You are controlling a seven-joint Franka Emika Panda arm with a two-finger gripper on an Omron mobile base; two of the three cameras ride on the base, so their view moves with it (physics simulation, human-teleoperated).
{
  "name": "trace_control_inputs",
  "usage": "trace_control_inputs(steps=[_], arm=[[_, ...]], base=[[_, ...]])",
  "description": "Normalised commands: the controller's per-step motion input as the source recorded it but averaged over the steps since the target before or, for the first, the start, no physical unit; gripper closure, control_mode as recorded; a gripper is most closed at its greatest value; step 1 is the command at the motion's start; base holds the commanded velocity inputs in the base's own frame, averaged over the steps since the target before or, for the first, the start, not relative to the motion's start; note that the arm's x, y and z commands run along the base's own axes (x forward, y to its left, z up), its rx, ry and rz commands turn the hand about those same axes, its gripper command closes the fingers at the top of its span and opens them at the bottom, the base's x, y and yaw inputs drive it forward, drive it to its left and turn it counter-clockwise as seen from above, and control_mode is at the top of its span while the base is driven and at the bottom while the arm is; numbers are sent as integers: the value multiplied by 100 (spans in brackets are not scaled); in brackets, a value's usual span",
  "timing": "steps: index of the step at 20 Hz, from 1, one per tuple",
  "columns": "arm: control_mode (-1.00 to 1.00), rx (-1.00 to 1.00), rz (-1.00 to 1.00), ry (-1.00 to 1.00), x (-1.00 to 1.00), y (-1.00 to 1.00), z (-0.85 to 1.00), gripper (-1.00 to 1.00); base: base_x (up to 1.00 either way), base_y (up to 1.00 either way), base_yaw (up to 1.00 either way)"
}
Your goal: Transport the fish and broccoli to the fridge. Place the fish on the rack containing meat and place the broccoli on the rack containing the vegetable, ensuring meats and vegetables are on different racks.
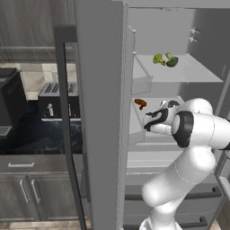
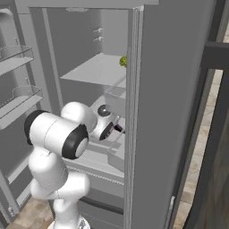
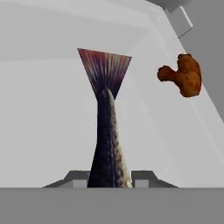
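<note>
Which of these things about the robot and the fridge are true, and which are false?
1. The fingers hold a fish. True.
2. The fish's tail points toward the camera. False: the tail fans out away from it.
3. A brown piece of meat lies on the shelf near the fish. True.
4. The green vegetables sit on the same shelf as the meat. False: they are one shelf higher.
5. The fridge door is shut. False: it stands open.
</note>
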Motion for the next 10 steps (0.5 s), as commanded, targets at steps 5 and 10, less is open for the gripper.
trace_control_inputs(steps=[5,10], arm=[[-100,0,4,4,36,-25,-50,100],[-100,0,4,0,31,-24,-40,100]], base=[[0,0,0],[0,0,0]])
